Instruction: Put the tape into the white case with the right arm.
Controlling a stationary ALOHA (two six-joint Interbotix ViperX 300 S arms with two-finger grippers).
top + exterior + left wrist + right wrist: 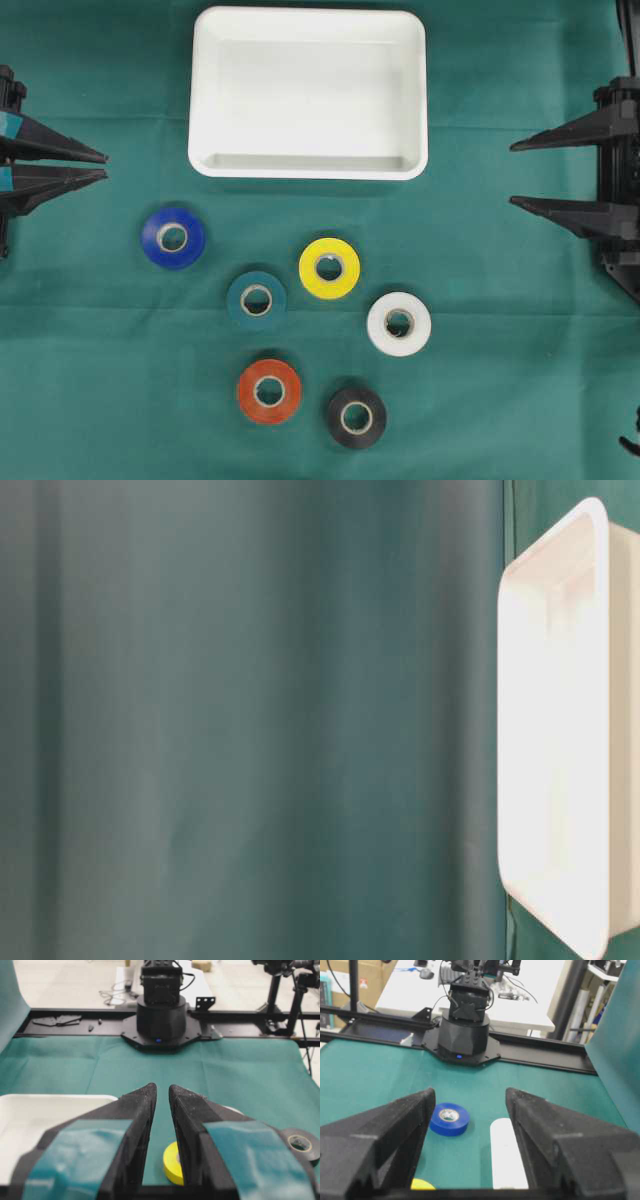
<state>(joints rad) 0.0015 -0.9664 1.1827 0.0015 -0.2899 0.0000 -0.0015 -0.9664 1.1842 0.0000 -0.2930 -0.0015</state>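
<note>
Table-level exterior view: the white case (pixel 556 740) sits at the right edge, cut off by the frame on its right side, with its rounded raised rim and pale inner wall visible and brightly lit. The rest of the view, from the left edge to just beside the case, is filled by green cloth (pixel 250 720), blurred and marked by soft vertical folds and darker bands. A narrow strip of sharper green shows beside the case's top and bottom corners.

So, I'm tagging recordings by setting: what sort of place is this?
Likely a robotics lab: a green cloth-covered table, a black robot arm base bolted on, camera stands and cluttered workbenches behind.
</note>
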